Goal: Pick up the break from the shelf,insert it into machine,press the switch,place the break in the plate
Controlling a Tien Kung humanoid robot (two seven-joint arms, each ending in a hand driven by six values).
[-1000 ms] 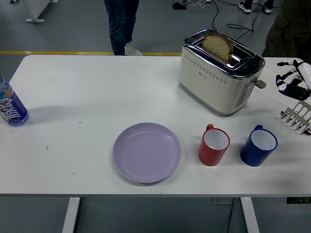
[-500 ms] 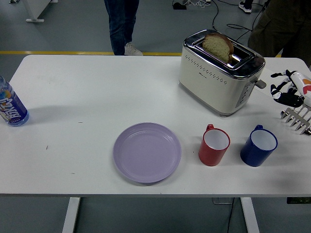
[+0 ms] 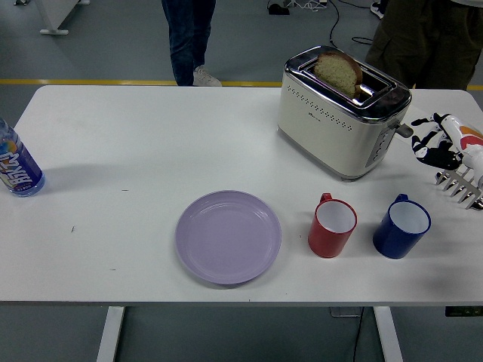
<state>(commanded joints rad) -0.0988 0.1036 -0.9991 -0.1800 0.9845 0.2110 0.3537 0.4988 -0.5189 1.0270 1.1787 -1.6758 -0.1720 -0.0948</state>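
On the white table, nearest, a lilac plate lies bare, beside a red mug and blue mug. A labelled bottle, its print unreadable, stands left. Farther, bread sits in the toaster. The right robot hand hovers by its lever, fingers loosely curled, holding nothing.

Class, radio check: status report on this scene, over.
Right hand beside toaster lever, holding nothing. Left hand out of view. Bread upright in toaster. Plate bare. Path clear.
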